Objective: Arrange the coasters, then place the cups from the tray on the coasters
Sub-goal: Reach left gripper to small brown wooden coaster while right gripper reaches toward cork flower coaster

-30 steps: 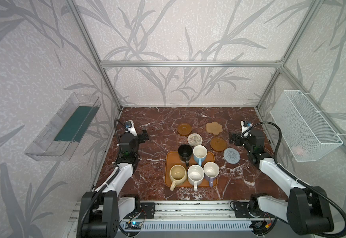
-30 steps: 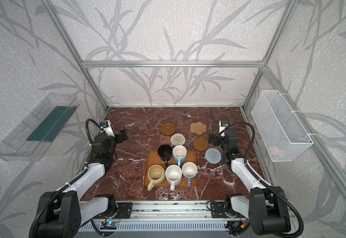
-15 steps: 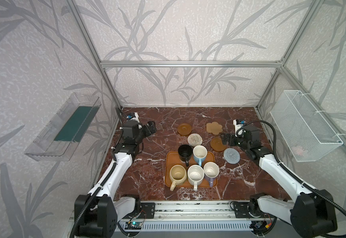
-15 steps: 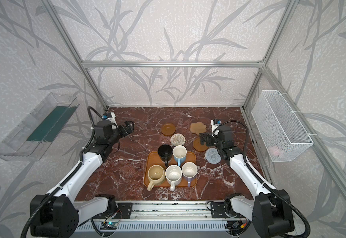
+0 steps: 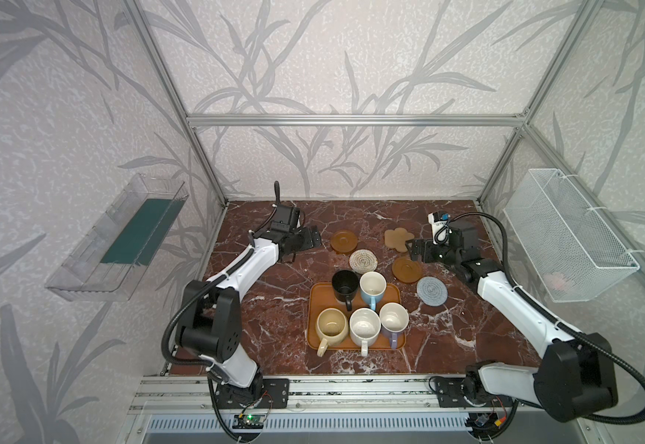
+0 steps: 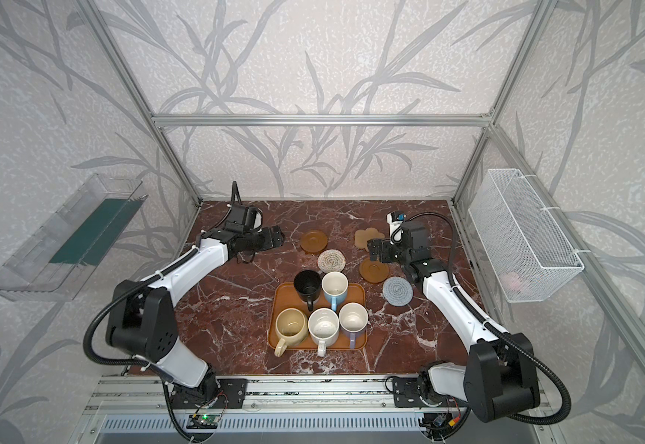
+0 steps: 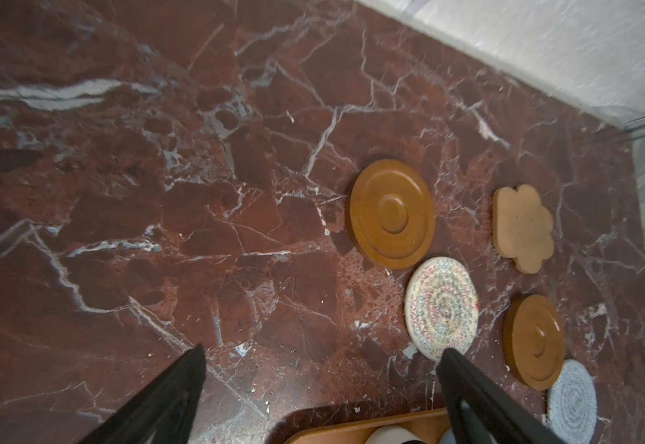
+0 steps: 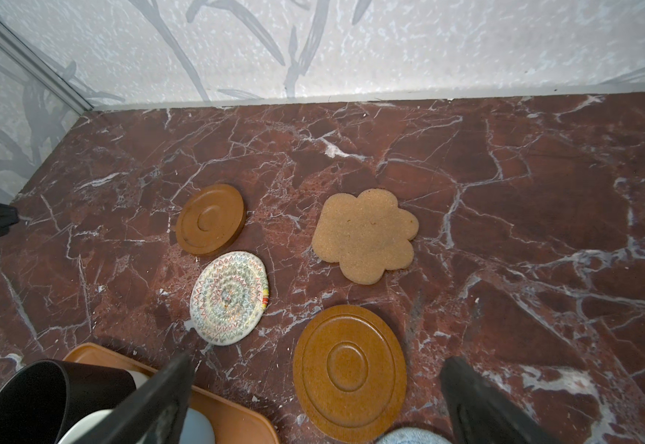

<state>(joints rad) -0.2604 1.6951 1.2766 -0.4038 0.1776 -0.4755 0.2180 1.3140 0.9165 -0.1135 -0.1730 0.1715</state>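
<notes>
Table (image 5: 274,300): red-brown, white-veined marble. Tray (image 5: 316,304): orange-brown. Black cup (image 5: 345,285), light blue cup (image 5: 372,286), cream-yellow cup (image 5: 331,326), speckled white cup (image 5: 365,327), lavender cup (image 5: 394,318). Far brown disc (image 5: 344,240), near brown disc (image 5: 406,269), beige zigzag-stitched round (image 5: 363,260), grey-blue round (image 5: 431,291), tan flower (image 5: 398,238).

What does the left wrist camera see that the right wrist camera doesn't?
Only the left wrist view shows nearly all of the grey-blue coaster; the right wrist view catches just its edge. Only the right wrist view shows the black cup plainly. Both show the back disc, the front disc, the beige woven coaster, the flower coaster and the tray rim.
</notes>
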